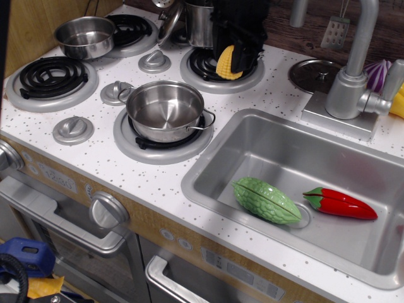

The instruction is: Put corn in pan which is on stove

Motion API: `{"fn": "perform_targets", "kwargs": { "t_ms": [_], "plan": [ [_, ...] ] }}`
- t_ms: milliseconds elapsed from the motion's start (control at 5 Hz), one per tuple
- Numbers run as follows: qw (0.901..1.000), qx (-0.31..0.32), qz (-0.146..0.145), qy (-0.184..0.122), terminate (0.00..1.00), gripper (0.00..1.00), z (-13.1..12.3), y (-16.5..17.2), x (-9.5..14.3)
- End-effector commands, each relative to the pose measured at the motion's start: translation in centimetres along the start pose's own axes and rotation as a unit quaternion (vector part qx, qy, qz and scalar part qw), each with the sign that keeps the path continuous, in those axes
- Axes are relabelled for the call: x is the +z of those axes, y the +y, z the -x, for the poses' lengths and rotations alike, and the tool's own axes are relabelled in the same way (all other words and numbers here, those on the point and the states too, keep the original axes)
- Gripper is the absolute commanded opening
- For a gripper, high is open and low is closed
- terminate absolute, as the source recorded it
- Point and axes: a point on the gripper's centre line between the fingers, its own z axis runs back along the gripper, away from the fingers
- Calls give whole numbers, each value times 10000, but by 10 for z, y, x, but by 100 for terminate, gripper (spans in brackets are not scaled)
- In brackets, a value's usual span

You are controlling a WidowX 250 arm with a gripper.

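The yellow corn (228, 62) hangs tilted in my black gripper (232, 60), lifted above the back right burner (218, 68) of the white speckled stove (95, 148). The gripper is shut on the corn. A steel pan (165, 111) sits on the front right burner, empty, down and to the left of the gripper. A second, smaller steel pan (84, 36) sits on the back left burner.
A steel pot (199, 24) stands behind the gripper. The sink basin (271, 142) to the right holds a green gourd (266, 200) and a red chili pepper (339, 203). A faucet (353, 69) and a round lid (314, 74) stand behind the sink. Silver knobs (73, 129) lie between the burners.
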Motion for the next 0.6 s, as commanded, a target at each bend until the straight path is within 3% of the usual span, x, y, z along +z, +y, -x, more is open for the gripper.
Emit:
{"fn": "perform_targets", "kwargs": {
  "t_ms": [0,200,400],
  "plan": [
    [9992,141,-358,-108,0,0,11,16,51],
    [9986,331,-369,-157,0,0,29,17,45],
    [9960,758,-402,-253,0,0,63,11,19]
  ]
}}
